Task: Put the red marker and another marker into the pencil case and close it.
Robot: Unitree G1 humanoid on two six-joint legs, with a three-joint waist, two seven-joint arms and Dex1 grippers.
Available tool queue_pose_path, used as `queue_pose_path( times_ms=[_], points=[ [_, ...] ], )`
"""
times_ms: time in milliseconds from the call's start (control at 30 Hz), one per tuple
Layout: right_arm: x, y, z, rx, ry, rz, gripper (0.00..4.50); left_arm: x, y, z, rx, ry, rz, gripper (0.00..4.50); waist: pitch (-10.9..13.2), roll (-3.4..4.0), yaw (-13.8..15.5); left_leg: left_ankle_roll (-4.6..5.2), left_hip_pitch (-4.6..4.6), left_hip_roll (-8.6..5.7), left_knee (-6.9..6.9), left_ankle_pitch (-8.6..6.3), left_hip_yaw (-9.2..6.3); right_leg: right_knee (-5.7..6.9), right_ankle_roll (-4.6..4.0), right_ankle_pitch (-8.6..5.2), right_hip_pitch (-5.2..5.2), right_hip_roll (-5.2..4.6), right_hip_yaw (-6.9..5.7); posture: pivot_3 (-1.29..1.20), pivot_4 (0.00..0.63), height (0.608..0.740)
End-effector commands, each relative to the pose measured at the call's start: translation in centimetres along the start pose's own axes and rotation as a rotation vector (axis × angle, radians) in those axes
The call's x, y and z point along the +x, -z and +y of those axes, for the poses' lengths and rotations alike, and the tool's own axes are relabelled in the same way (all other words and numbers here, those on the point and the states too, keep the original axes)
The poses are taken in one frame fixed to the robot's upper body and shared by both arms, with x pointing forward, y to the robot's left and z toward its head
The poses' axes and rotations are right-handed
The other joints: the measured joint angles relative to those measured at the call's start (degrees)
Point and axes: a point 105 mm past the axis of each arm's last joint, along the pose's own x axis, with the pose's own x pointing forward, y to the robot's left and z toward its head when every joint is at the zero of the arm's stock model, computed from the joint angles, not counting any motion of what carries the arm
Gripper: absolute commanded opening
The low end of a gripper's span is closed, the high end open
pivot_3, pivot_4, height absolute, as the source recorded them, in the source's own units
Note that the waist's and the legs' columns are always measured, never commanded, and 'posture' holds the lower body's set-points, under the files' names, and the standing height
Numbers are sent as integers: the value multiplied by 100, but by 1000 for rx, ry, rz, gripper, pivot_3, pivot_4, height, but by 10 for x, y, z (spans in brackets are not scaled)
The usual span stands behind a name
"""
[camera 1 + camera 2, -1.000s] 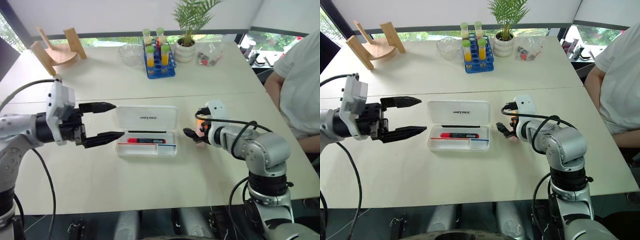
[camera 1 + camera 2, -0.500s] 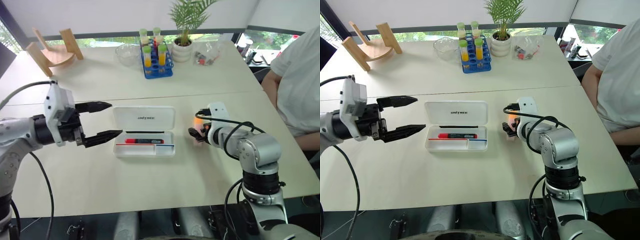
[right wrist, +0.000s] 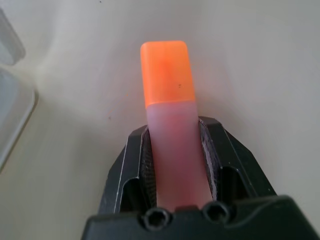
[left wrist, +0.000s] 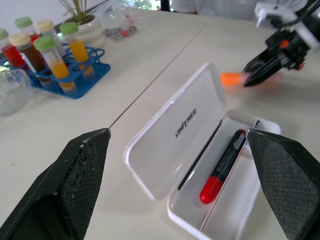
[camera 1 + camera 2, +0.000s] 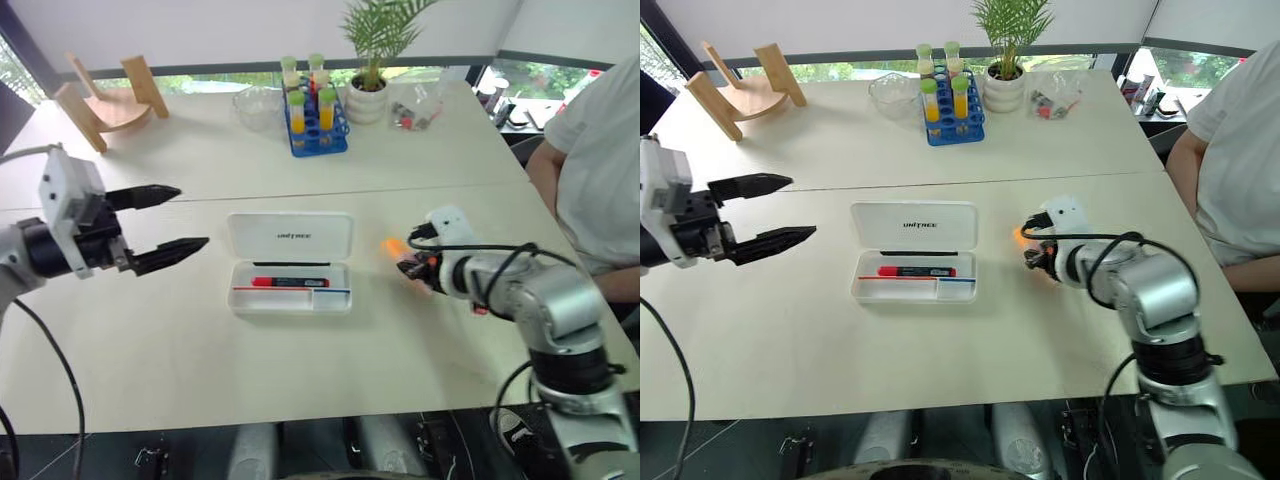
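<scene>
A pale bench (image 5: 300, 380) is seen by a window, w/ a blue tube rack (image 5: 318, 125), potted plant (image 5: 372, 95) and wooden stand (image 5: 105, 100) at the far side; a person (image 5: 600, 180) is seated at the right. The pencil case (image 5: 291, 262) lies open mid-bench, the red marker (image 5: 290, 282) inside. The left gripper (image 5: 160, 220) is held wide apart, nothing in it, left of the case. The right gripper (image 3: 175, 150) is clamped on the orange highlighter (image 3: 169, 100), right of the case.

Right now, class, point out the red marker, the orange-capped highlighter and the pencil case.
red marker (image 4: 223, 164), left wrist view, middle of its barrel.
highlighter (image 3: 166, 74), right wrist view, its orange cap.
pencil case (image 5: 290, 235), left eye view, open lid.
</scene>
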Motion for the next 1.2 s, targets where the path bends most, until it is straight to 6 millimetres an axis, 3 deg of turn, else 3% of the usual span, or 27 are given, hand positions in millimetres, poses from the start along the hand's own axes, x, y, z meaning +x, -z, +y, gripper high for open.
queue_pose_path(
  times_ms=[33,133,167,267,500,900,1200],
  points=[
    [-37,-43,34,-242,-283,-175,828,-10,-8,-1,25,21,3,4500,5,7,-12,0,0,1,-2,0,0,0,0,0,-1,0,0,0,150,740],
    [-56,-53,68,-373,-553,-232,828,-10,-6,-4,14,62,22,4500,6,4,-20,4,4,10,-6,-2,0,-1,-5,-3,-2,10,-2,0,150,740],
    [-53,-55,81,-438,-627,-251,828,-9,-6,-5,9,82,27,4500,6,4,-21,5,5,12,-7,-3,0,-1,-8,-5,-2,11,-3,0,150,740],
    [-22,-63,113,-554,-731,-299,828,-7,-7,-10,-2,128,37,4500,5,0,-67,6,6,15,-6,-3,1,-1,-9,-5,-2,12,-3,0,150,740],
    [29,-63,149,-627,-783,-288,828,-6,-10,-15,-9,161,41,4500,8,-2,-12,4,-4,9,1,-3,3,-1,-8,-4,-6,1,-5,0,150,740],
    [57,-64,180,-668,-805,-252,828,-3,-7,-19,-17,167,42,4500,8,-2,-6,3,-2,10,-1,-2,-1,2,-9,-4,-7,3,-7,0,150,740],
    [64,-69,185,-669,-792,-249,828,-2,-6,-21,-22,156,34,4500,8,-2,-8,3,-2,10,-1,-2,-1,4,-9,-4,-7,3,-7,0,150,740]
  ],
)
